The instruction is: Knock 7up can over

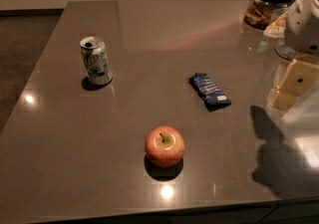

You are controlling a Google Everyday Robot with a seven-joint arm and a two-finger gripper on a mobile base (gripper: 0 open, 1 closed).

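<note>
No word, brand or number can be read for certain. The 7up can (95, 61), upright at the far left of the table (75, 168), carries green markings on a white label, but no letters can be made out. The blue wrapper (209, 90), right of centre, shows pale print that cannot be read either. The pincer (293, 88), at the right edge, has nothing readable on it.

Glossy tabletop (149, 34), shiny metal 7up can (95, 61), plastic wrapper (210, 90), smooth plastic jaws far right

7up can (95, 61) back left on table (164, 29), wrapper (209, 90) mid-right, apple (165, 146) in front, gripper (293, 88) at right edge.
</note>
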